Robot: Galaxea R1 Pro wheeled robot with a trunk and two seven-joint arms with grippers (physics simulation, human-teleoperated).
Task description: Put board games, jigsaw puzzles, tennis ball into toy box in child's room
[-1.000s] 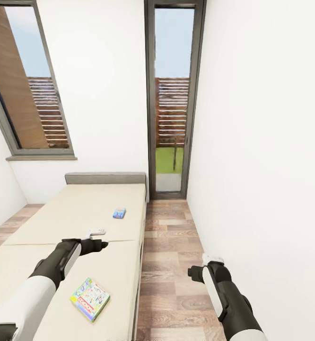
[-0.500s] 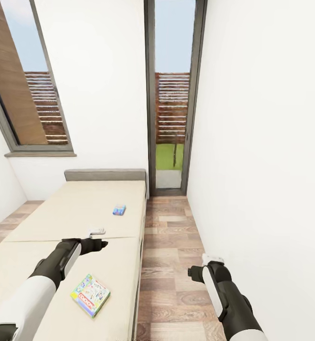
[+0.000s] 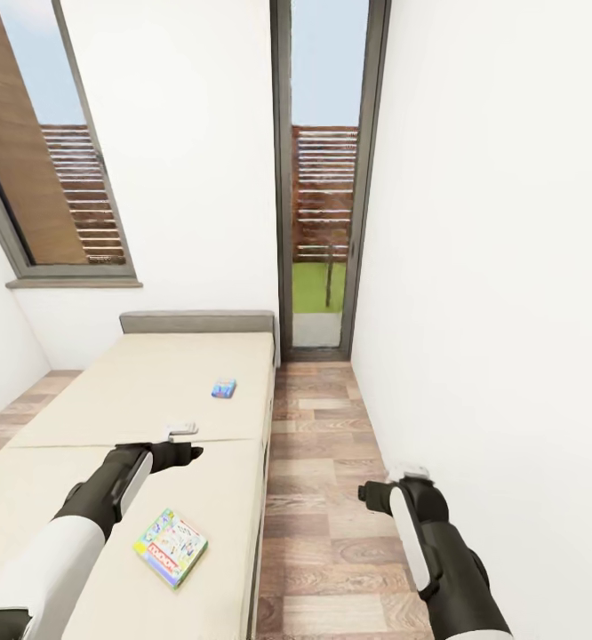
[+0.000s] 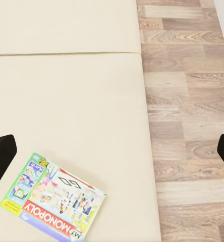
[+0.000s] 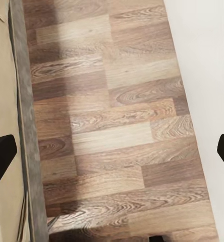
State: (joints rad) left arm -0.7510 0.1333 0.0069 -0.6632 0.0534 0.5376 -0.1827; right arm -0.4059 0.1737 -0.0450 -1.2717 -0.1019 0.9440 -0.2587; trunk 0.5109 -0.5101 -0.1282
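With both grippers spread empty, lower your left gripper [image 3: 182, 442] squarely over the Monopoly board game [image 3: 170, 547] before pinching.

Readable print on the bed's game box
The flat green, yellow and red cardboard game box [image 4: 51, 201] carries "MY MONOPOLY" in white letters on its red band

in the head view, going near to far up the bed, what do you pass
Monopoly box → left gripper → blue game box → headboard, then the wall with the window
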